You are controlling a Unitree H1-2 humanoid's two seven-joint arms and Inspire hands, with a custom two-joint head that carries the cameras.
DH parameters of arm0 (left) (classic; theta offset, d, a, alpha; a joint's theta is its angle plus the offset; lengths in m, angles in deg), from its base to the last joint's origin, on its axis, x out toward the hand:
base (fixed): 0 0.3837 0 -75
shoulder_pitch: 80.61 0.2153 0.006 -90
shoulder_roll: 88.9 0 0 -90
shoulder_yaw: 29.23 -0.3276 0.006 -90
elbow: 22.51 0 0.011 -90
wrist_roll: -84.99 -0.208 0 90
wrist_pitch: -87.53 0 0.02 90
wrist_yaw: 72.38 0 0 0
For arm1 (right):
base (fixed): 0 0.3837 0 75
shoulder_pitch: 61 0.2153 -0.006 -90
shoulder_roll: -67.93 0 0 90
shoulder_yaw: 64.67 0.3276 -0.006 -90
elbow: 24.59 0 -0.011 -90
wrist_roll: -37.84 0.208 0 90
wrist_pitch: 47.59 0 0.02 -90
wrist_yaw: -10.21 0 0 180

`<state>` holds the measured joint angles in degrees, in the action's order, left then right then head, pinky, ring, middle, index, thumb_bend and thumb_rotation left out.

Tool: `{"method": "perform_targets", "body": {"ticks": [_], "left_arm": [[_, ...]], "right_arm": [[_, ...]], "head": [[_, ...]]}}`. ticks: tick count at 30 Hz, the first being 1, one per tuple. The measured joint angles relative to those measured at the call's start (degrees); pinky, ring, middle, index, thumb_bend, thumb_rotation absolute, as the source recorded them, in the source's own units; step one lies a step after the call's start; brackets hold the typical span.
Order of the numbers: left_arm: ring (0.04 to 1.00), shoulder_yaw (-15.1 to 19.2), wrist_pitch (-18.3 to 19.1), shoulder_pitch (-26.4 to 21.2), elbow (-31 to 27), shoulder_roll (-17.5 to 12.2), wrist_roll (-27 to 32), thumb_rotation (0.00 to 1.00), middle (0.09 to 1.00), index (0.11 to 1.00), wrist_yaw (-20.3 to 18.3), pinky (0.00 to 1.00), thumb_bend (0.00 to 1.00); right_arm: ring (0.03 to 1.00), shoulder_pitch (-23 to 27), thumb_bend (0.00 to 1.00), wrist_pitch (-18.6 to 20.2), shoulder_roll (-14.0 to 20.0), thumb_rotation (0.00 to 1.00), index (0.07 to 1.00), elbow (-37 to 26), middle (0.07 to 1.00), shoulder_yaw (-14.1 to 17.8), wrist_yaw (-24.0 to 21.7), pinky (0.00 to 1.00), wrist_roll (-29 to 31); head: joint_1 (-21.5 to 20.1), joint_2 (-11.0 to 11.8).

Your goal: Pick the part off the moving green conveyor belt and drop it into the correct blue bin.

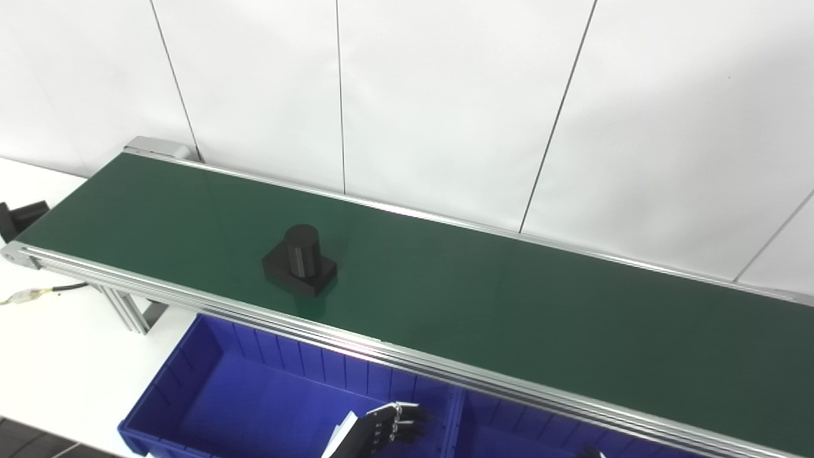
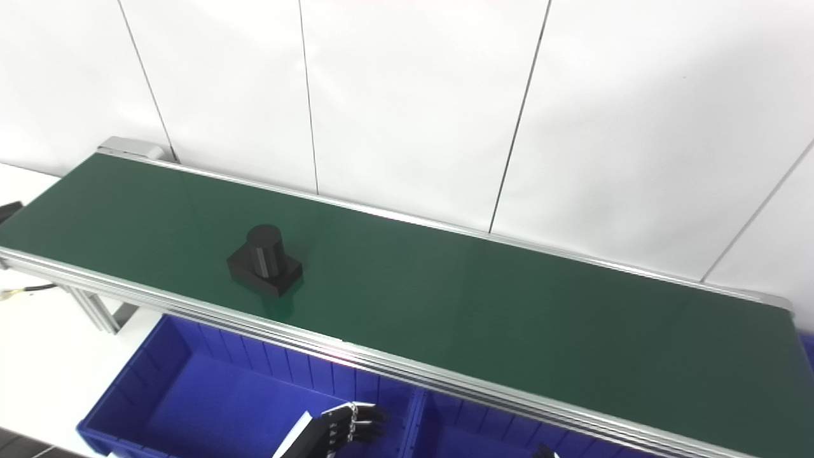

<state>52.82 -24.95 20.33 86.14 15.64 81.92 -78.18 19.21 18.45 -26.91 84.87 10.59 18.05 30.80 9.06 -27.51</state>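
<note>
- Nothing picked yet: part [image 1: 300,261] sat upright on the belt [image 1: 509,305], left of centre, nearer the near rail than the far one (a black cylinder on a square base).
- Touched by neither hand, and well apart from both.
- Left hand [image 1: 394,425] hung low over the left bin [image 1: 191,381], near the divider, fingers curled loosely and holding nothing; not clenched, so read as open (only partly in view at the bottom edge).
- Right hand [image 1: 588,453] showed as a dark sliver at the bottom edge over the right bin [image 1: 502,426]; cannot tell whether open or closed.
- Both bins lay just below the near rail; no part seen in the visible stretch of either.
- Judged as the very start: waiting or readying for the reach.
- Left to do: reach up over the near rail, close on the part while the belt carries it (direction of travel not readable here), lift clear, move to the correct bin, release.
- Correct bin not tellable from these views; no labels or sample parts showed.
</note>
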Motion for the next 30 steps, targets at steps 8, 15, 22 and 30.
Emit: {"method": "perform_targets", "body": {"ticks": [8,15,22,30], "left_arm": [[0.735,0.1,0.0,0.1,-0.7,-0.8,0.1,0.0,0.779,0.734,-0.4,0.76,0.68],[0.753,0.1,0.0,0.1,-1.3,-1.0,0.6,0.0,0.794,0.751,-1.4,0.78,0.64],[0.77,0.5,0.6,0.1,-3.0,-1.7,2.3,0.0,0.809,0.764,-2.1,0.85,0.58],[0.787,1.0,0.6,0.2,-3.2,-3.5,3.4,0.0,0.814,0.781,-3.4,0.85,0.56]], "right_arm": [[0.824,-0.2,0.63,0.0,-0.6,0.0,0.893,-0.9,0.857,0.0,0.3,0.74,-1.0],[0.814,-0.2,0.64,0.0,-0.8,0.0,0.885,-1.4,0.849,0.0,1.2,0.74,-1.6],[0.813,-0.1,0.66,0.0,-1.8,0.0,0.876,-2.1,0.847,-0.5,1.2,0.75,-1.9],[0.808,-0.2,0.67,0.0,-3.0,0.0,0.87,-2.1,0.837,-0.5,2.0,0.74,-4.1]], "head": [[-2.1,-1.1],[-6.1,-3.9],[-10.6,-4.3],[-14.4,-4.2]]}}
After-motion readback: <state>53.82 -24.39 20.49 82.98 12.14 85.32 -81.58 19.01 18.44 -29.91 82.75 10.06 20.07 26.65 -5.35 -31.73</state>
